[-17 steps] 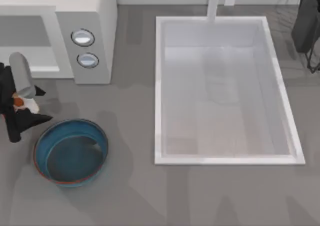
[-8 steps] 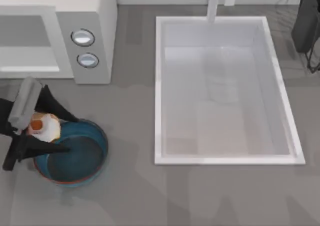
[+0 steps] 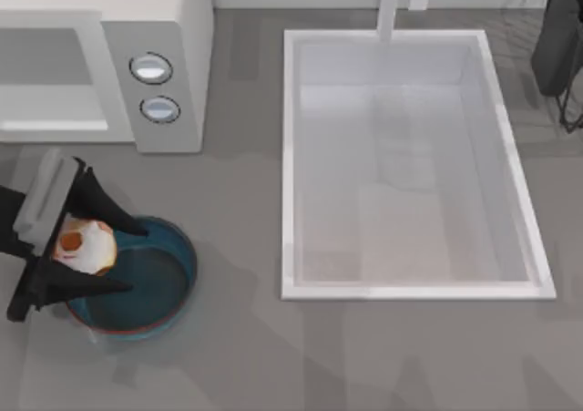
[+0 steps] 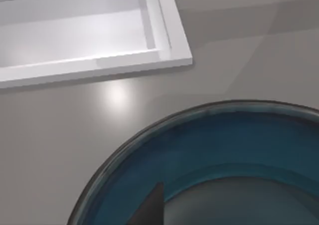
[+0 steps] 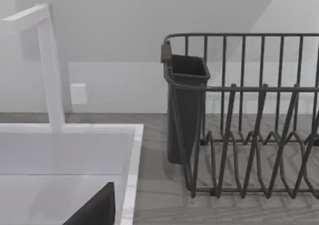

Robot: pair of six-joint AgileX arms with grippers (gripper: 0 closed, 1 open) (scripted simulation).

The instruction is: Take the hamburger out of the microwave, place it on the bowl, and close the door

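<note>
While the right arm is sitting parked at the far right edge of the tabletop [image 3: 237, 356] near a dark wire dish rack [image 5: 249, 135], the left end effector [image 3: 89, 245] is hovering over the left rim of the teal-blue bowl [image 3: 168, 288]. Its dark fingers [image 3: 96, 206] are gripping the hamburger [image 3: 85, 245] between them, the red-orange spot facing up. Whether the hamburger is touching the bowl is hard to judge from above. Behind it, the microwave [image 3: 164, 28] is standing with its cavity open. To the right, the white sink basin [image 3: 291, 156] with its faucet [image 5: 50, 65] is lying well apart from the bowl.
</note>
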